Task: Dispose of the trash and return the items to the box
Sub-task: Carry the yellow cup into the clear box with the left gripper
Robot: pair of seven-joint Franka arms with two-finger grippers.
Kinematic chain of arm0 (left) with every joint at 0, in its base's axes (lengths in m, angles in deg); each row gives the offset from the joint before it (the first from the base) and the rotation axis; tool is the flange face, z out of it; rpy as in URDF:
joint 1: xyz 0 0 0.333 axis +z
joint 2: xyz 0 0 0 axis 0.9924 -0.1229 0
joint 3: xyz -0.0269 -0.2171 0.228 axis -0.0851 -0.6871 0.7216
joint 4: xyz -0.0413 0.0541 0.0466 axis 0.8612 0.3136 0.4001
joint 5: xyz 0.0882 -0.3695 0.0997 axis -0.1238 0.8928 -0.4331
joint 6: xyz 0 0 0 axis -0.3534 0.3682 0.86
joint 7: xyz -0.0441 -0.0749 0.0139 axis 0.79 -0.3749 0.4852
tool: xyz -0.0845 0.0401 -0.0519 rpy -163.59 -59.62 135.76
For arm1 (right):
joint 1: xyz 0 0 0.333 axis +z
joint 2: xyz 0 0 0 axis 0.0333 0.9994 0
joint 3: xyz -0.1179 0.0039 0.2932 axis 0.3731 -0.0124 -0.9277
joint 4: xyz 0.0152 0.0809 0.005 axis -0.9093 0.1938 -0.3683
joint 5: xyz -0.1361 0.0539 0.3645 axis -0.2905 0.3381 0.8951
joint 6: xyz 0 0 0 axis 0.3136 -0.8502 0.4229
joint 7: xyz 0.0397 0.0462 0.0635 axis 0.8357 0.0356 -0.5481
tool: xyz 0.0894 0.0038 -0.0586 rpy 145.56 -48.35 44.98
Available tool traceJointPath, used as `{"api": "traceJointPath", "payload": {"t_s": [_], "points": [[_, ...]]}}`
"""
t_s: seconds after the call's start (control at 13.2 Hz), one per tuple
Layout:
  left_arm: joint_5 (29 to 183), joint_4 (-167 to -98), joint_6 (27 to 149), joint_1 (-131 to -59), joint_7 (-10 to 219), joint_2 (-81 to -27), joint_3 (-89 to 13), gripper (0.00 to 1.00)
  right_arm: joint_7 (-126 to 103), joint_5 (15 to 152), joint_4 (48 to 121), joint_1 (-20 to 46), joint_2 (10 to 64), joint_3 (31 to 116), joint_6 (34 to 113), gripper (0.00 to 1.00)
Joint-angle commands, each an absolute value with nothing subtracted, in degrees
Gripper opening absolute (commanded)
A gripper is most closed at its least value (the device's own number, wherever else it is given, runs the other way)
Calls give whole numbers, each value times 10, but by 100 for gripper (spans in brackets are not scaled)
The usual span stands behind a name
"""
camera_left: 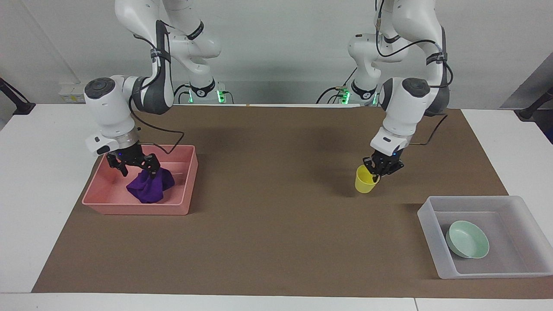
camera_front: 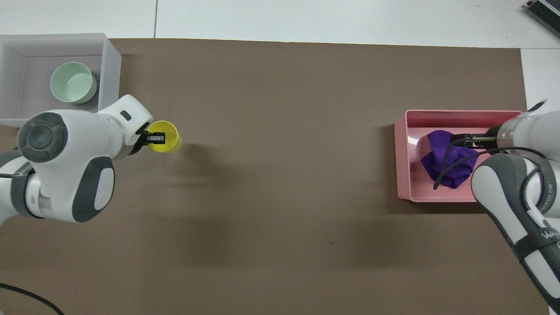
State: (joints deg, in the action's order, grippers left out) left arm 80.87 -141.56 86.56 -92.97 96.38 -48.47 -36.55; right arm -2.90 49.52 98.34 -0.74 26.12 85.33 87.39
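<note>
Carrying: yellow cup (camera_left: 365,180), pinched by its rim in the left gripper (camera_left: 382,169), one finger inside the mouth and one outside, jaws closed down to the wall's thickness. The cup appears lifted just clear of the brown mat (camera_left: 276,242), near the mat's edge at the left arm's end and short of the clear box (camera_left: 436,255).

Clear box: sits at the mat's corner at the left arm's end, on the edge away from the robots. Holds the green bowl (camera_left: 467,239), lying toward the box wall nearest the middle of the mat; bare floor remains beside it.

Purple cloth (camera_left: 149,186): bunched in the pink tray (camera_left: 129,208), near the mat's edge at the right arm's end. Right gripper (camera_left: 135,166) stands over it with jaws spread wide, holding nothing; one fingertip touches or nearly touches the top of the cloth.

Handling note, in judgement: trash appears disposed of and bowl returned; cup is the last item. A rim pinch lets a light cup swing, so keep it upright, lift above the box wall before crossing it, lower onto bare floor beside the bowl, then open.
</note>
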Motion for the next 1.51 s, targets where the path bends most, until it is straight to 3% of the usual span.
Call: {"api": "traceJointPath", "payload": {"t_s": [0.0, 0.3, 0.6, 0.83, 1.21, 1.43], "points": [[808, -1328, 821, -884, 935, -522, -367, 0, 18, 502, 935, 6, 232, 841, 780, 100], [808, -1188, 771, -819, 914, -594, -368, 0, 50, 500, 872, 21, 209, 829, 666, 100], [813, -1074, 765, -768, 892, -687, -371, 0, 42, 496, 759, 19, 198, 831, 516, 100], [813, -966, 737, -735, 865, -775, -374, 0, 27, 500, 729, 14, 190, 835, 471, 100], [812, -943, 764, -708, 865, -832, -384, 0, 25, 501, 781, 20, 164, 831, 492, 100], [814, -972, 786, -707, 866, -827, -383, 0, 20, 500, 783, 21, 161, 830, 488, 100]]}}
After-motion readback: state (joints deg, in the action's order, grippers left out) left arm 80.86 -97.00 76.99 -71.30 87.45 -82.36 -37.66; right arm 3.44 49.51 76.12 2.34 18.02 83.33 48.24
